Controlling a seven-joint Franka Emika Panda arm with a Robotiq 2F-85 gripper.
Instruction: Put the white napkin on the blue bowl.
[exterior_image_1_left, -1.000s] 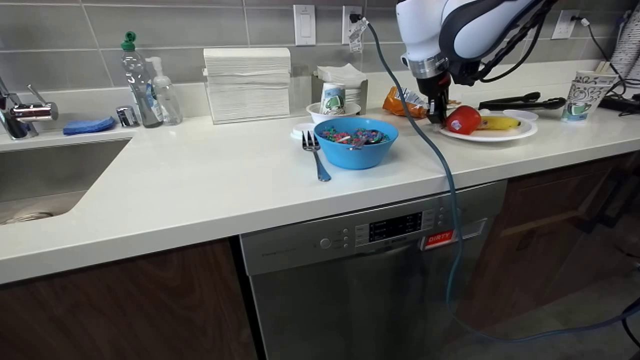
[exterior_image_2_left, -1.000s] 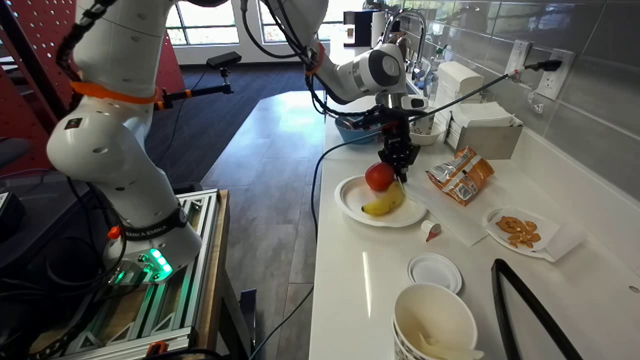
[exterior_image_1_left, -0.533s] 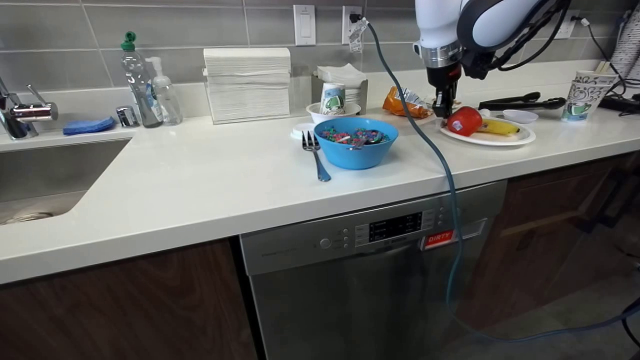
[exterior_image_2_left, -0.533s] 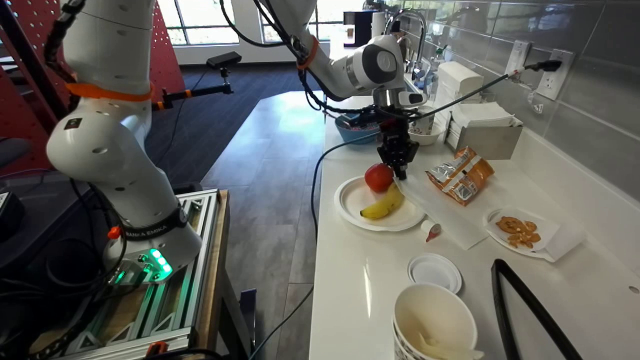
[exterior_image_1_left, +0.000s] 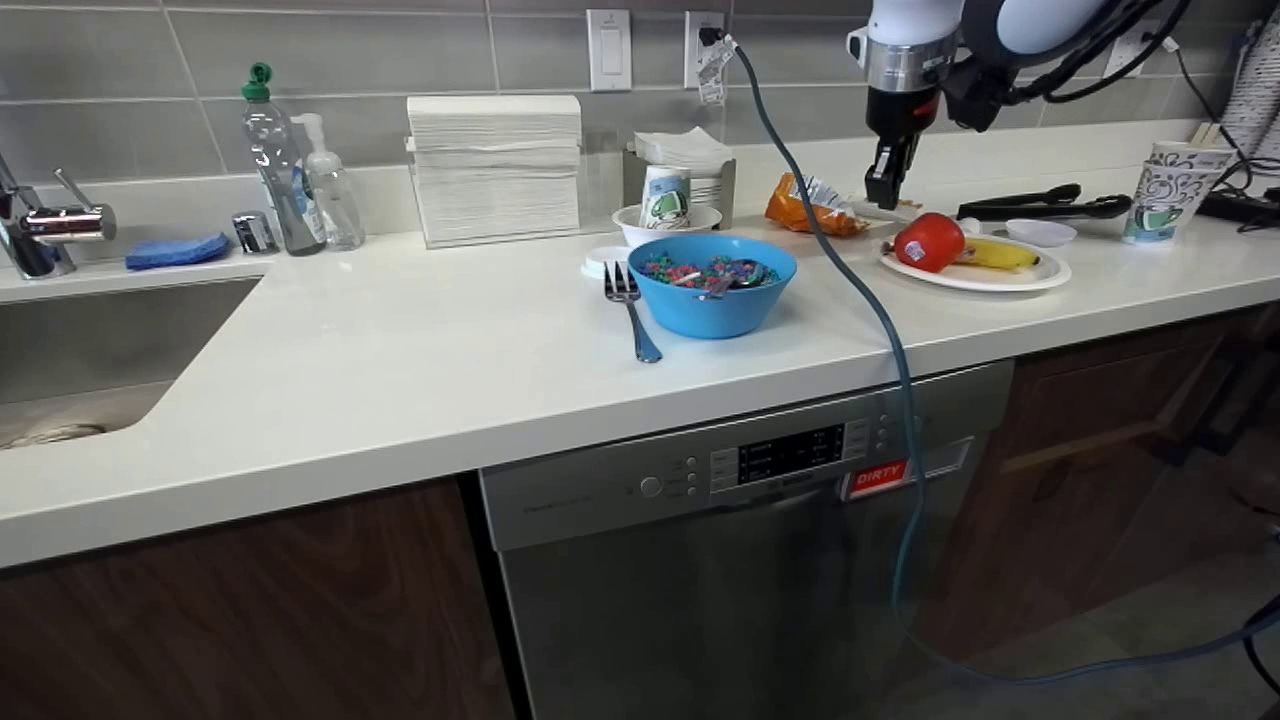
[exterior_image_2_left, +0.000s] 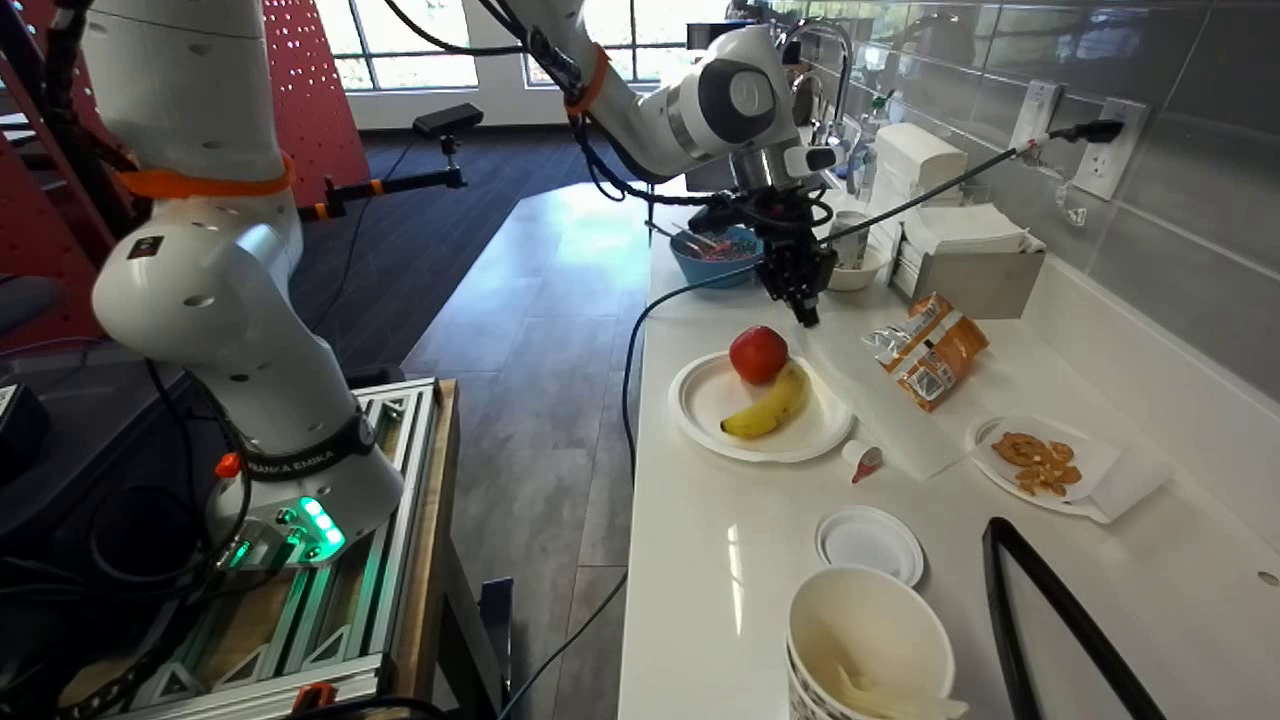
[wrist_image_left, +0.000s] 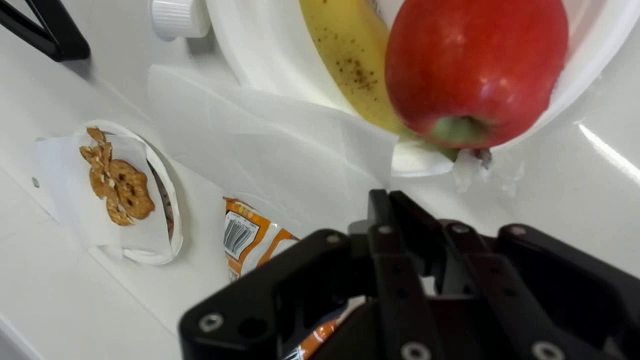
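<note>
counter (exterior_image_2_left: 690, 560): white, glossy, sink (exterior_image_1_left: 120, 330) set into it | room: grey tile (exterior_image_1_left: 340, 50) behind; dark floor (exterior_image_2_left: 450, 230), bright windows (exterior_image_2_left: 430, 70) beyond | gripper (wrist_image_left: 388, 194): closed, pinching the napkin (wrist_image_left: 280, 145) by one end | napkin: between plate (exterior_image_2_left: 700, 405) and bag (exterior_image_2_left: 945, 355), apart from the bowl (exterior_image_1_left: 705, 315); bowl on the counter, beside a fork (exterior_image_1_left: 642, 335)

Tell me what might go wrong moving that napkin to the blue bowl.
The cable runs between the gripper and the blue bowl, so the arm may snag it. The thin napkin seems pinched near one end, so it might slip or drag against the plate.
</note>
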